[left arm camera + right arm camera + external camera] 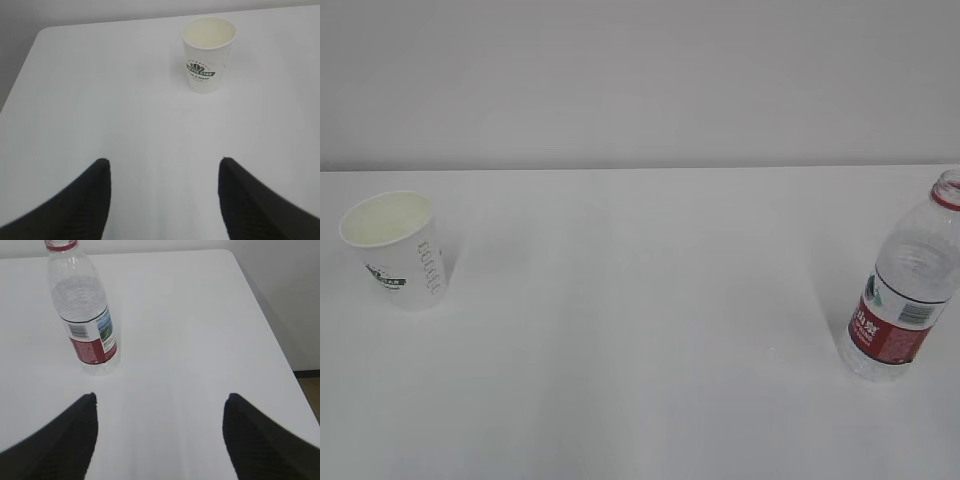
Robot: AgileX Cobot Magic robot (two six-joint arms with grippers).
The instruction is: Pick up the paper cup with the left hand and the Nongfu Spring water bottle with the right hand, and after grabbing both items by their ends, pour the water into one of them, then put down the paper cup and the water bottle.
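Currently the small white tapered paper cup with a dark green logo stands upright at the left of the exterior frame on the white tabletop, its cream inside showing. At the far right edge of that frame stands the clear ribbed Nongfu Spring water bottle with a red label and red neck ring, uncapped, well apart from the cup. In the left wrist view the left hand has its 2 black fingers spread apart at the bottom of the frame, holding nothing, the cup at upper centre-right. In the right wrist view the right hand is likewise spread wide and empty, the bottle at upper left.
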